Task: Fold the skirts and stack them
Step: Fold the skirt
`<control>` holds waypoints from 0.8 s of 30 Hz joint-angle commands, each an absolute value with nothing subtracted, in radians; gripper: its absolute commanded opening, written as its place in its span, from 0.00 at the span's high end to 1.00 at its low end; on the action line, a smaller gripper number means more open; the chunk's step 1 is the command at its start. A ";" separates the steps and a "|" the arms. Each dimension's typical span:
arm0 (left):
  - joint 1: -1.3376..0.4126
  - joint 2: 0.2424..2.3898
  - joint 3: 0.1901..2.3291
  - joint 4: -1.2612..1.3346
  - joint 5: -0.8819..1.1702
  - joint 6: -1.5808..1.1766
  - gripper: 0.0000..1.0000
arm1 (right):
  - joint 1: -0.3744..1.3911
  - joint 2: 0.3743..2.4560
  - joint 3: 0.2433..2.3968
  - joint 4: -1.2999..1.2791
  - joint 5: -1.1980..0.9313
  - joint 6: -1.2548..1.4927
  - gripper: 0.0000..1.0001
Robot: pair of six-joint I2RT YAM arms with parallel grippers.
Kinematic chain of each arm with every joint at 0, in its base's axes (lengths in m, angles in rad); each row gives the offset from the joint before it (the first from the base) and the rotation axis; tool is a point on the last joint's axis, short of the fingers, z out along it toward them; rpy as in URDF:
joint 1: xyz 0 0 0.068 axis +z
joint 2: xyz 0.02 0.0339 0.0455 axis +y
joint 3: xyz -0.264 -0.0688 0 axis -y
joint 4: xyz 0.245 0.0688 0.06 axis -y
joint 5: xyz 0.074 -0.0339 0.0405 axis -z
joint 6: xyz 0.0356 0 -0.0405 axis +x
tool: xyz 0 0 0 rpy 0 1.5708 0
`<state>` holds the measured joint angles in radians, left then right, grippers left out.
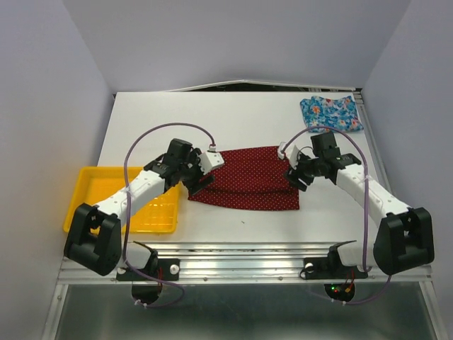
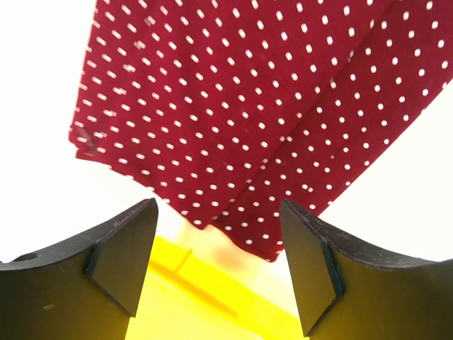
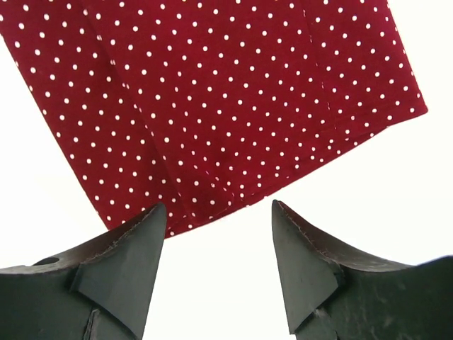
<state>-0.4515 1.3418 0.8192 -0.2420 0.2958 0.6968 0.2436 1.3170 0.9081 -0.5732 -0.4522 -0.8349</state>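
Lying folded flat on the bench (image 1: 212, 120), mid-way across: red dotted skirt (image 1: 248, 178) — left tool (image 1: 195, 185) at its left end, right tool (image 1: 294, 177) at its right end, both with jaws spread, gripping nothing. Blue floral skirt (image 1: 330, 113) sits folded at the far right corner, well apart. Yellow tray (image 1: 88, 185) at the bench's near left edge.

Red dotted skirt (image 2: 233, 106) cut off at both wrist views' top edges, yellow tray (image 1: 92, 180) partly hidden beneath left arm (image 1: 138, 185)
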 commanded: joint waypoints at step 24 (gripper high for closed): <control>-0.454 1.634 1.039 -0.379 0.209 0.985 0.62 | 0.425 1.499 0.857 -0.413 -0.213 -0.894 0.69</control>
<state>-0.4519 1.6379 1.0061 -0.3511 0.2264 0.9424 0.4198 1.5127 0.8574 -0.4702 -0.2382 -0.8871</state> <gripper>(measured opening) 0.487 0.360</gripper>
